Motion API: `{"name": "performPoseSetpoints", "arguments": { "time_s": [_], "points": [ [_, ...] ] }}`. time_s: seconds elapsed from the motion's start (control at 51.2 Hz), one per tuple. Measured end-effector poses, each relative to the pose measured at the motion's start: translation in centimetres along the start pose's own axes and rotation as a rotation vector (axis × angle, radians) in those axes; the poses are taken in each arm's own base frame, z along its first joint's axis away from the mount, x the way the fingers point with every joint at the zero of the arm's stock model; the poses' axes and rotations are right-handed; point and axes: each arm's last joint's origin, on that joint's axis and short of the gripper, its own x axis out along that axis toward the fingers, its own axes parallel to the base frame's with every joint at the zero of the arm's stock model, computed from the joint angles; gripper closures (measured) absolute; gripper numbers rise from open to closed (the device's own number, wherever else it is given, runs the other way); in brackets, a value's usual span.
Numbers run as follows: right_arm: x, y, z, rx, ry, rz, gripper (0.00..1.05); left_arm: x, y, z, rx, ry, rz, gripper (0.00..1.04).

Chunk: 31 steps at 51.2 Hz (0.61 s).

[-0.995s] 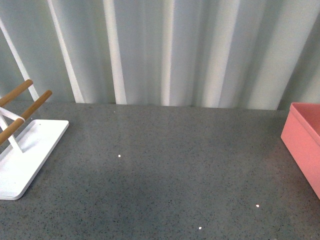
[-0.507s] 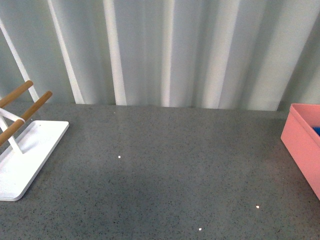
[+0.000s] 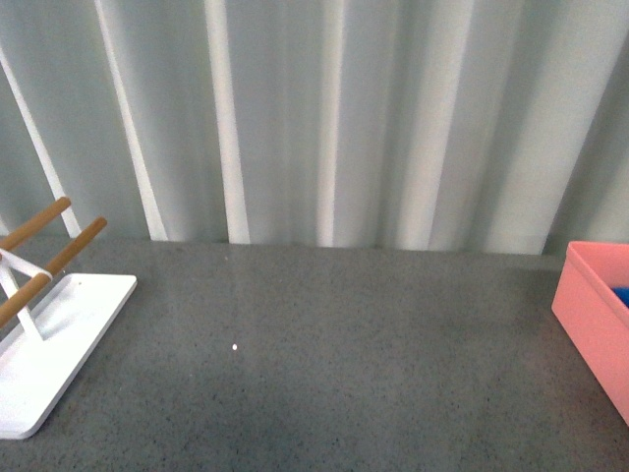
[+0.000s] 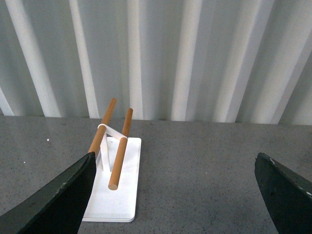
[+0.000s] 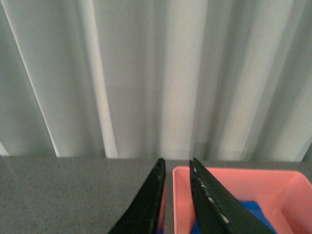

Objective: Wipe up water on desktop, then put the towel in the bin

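Towel (image 5: 251, 210): one, bright blue, lying inside the bin; only a patch shows in the right wrist view and a sliver at the edge of the front view.

Bin (image 3: 593, 313): one, salmon-pink rectangular box, standing on the table at the far right of the front view, partly cut off by the frame.

Table (image 3: 324, 374): one, dark grey speckled top. No puddle can be made out near the bin or elsewhere; a single white speck lies well apart from the bin.

Right gripper (image 5: 176, 170): one, fingers nearly pressed together with a thin gap, nothing visibly between them, poised by the near wall of the bin.

Left gripper (image 4: 174, 195): one, fingers spread wide and empty, well apart from the bin, facing the rack.

Rack (image 4: 113, 183): one, white flat base with two wooden rods, far from the bin on the opposite side of the table.

Step in hand, by judgement: the task looks all but done, the towel already deposited. To finish well, lift the right gripper straight up clear of the bin rim, so no fold of cloth is dragged back out.
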Motion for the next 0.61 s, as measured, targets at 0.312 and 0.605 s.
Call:
{"name": "performPoseSetpoints", "arguments": {
  "time_s": [0.312, 0.605],
  "points": [
    [-4.5, 1.5, -1.2, 0.008, 0.013, 0.0, 1.01, 0.0, 0.0, 0.0, 0.0, 0.0, 0.0, 0.07],
    [-7.9, 2.9, -2.6, 0.008, 0.028, 0.001, 1.01, 0.0, 0.0, 0.0, 0.0, 0.0, 0.0, 0.07]
  ]
}}
